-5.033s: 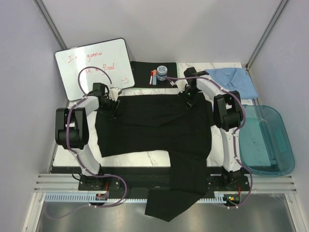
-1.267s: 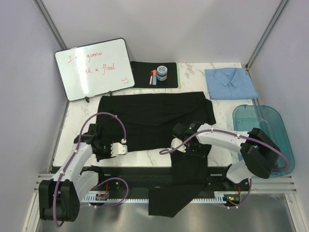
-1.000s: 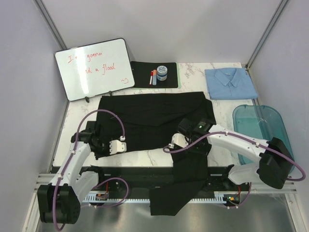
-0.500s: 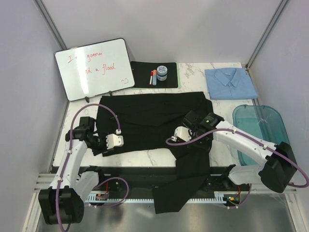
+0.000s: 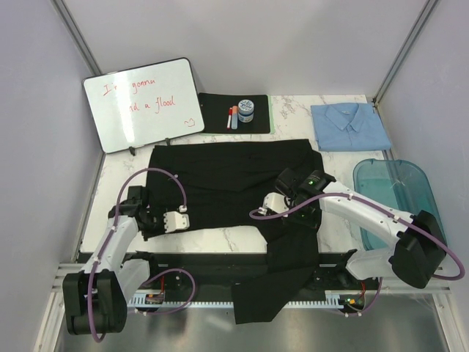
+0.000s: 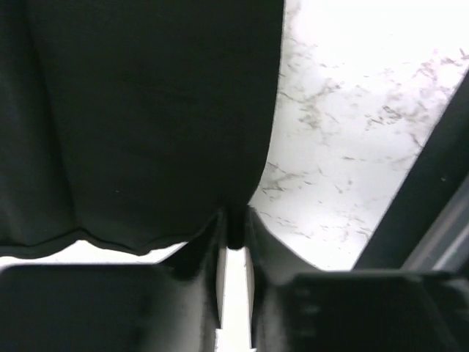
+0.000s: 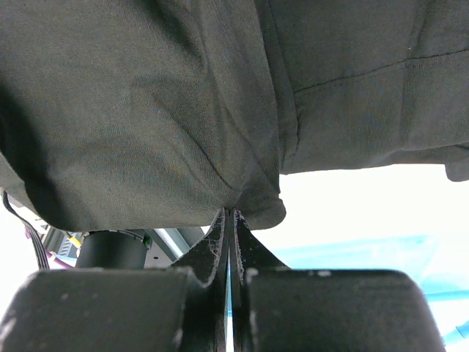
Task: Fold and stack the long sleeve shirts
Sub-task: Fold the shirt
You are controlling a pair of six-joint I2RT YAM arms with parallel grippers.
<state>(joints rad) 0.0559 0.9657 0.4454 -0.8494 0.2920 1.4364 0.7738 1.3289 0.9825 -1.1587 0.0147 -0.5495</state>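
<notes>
Black shirt [image 5: 234, 183] pinched by right gripper [image 7: 231, 213] close-up, blue shirt [image 5: 349, 126] overhead only

The black shirt [image 5: 234, 176] is large and plain. It lies spread flat across the middle of the table [image 5: 220, 238], its body stretching from 9 to 3 o'clock. A long part runs toward 6 o'clock, passes over the near edge and hangs below it. At its 8 o'clock corner the left gripper [image 6: 234, 220] pinches the hem. Near 4 o'clock the right gripper [image 7: 229, 213] pinches a lifted, creased fold. The light blue shirt [image 5: 348, 126] lies folded into a neat rectangle at 2 o'clock, collar and buttoned front facing up, apart from the black one.
</notes>
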